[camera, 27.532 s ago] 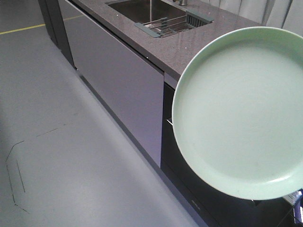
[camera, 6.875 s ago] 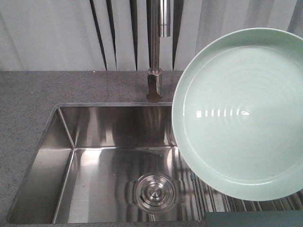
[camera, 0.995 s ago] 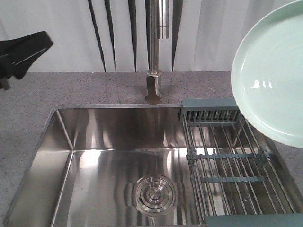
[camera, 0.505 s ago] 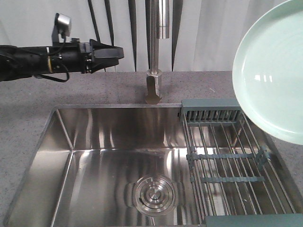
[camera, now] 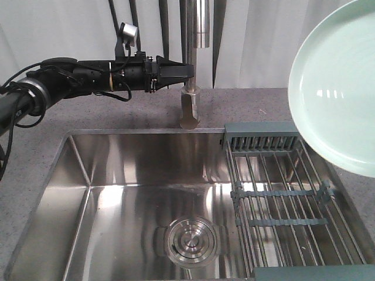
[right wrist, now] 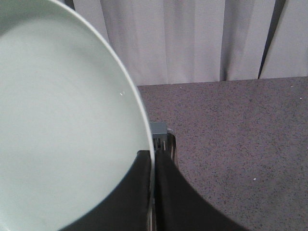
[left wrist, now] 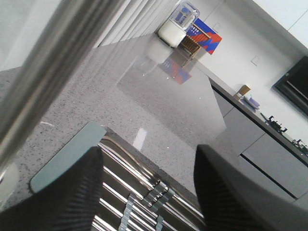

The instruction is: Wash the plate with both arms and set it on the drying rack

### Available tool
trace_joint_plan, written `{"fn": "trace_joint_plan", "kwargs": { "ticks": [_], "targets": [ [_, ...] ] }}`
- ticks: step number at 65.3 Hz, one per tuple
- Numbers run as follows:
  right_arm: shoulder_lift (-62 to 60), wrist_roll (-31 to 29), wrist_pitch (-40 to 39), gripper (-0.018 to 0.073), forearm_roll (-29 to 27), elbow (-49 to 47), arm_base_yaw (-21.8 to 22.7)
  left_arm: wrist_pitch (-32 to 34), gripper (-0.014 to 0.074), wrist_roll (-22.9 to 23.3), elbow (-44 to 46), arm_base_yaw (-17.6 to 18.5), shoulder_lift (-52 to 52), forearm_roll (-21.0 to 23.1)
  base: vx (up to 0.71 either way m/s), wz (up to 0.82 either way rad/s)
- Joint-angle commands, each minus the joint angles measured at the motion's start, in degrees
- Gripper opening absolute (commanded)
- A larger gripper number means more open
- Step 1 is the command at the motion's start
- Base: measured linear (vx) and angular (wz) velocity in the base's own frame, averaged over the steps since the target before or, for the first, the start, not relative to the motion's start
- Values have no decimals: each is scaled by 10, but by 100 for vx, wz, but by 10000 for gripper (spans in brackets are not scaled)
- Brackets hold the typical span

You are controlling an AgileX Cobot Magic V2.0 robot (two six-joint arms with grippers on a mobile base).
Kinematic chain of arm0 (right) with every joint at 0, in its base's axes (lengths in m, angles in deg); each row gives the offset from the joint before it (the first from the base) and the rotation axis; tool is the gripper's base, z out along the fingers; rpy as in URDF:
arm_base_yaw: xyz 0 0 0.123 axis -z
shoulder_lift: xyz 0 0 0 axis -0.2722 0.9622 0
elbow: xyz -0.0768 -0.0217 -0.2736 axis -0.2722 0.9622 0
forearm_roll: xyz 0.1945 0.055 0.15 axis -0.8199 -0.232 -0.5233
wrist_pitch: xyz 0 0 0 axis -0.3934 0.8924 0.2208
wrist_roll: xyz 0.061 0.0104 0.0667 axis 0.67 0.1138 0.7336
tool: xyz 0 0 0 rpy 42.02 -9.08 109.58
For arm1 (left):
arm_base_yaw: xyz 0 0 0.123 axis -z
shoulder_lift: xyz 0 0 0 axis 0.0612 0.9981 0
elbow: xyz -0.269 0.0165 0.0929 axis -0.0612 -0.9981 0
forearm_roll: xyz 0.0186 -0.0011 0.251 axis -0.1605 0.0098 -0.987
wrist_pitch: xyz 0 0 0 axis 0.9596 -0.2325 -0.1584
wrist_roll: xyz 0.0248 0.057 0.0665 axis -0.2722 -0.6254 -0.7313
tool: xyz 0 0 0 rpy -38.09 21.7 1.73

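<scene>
My left gripper (camera: 188,71) is spread open just left of the faucet (camera: 190,105); the right gripper (right wrist: 153,158) is clamped on the plate (camera: 337,88) rim; I'd square up before squeezing.

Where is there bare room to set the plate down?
Bare: drying rack rods; sink floor around the drain; countertop left of the sink. Crowded: by the faucet, where the open left gripper sits.

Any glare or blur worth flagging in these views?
Front view: glare spots on the plate, bright streaks on the sink walls. Left wrist view: the faucet is a close, blurred bar. Right wrist view: plate rim soft, countertop sharp.
</scene>
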Motion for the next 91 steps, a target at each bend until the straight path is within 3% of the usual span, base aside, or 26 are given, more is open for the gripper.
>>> {"fn": "trace_joint_plan", "kwargs": {
  "ticks": [1,27,49,91],
  "targets": [
    [3,-5,-51,-6,-9,-14,0,-14,398,4,19,15,-38,46,0,0],
    [3,-5,-49,-6,-10,-14,0,-57,398,4,19,30,-37,35,0,0],
    [3,-5,-47,-6,-11,-14,0,-114,398,4,19,30,-36,-37,0,0],
    [3,-5,-43,-6,-13,-14,0,30,397,4,19,30,-14,-18,0,0]
  ]
}}
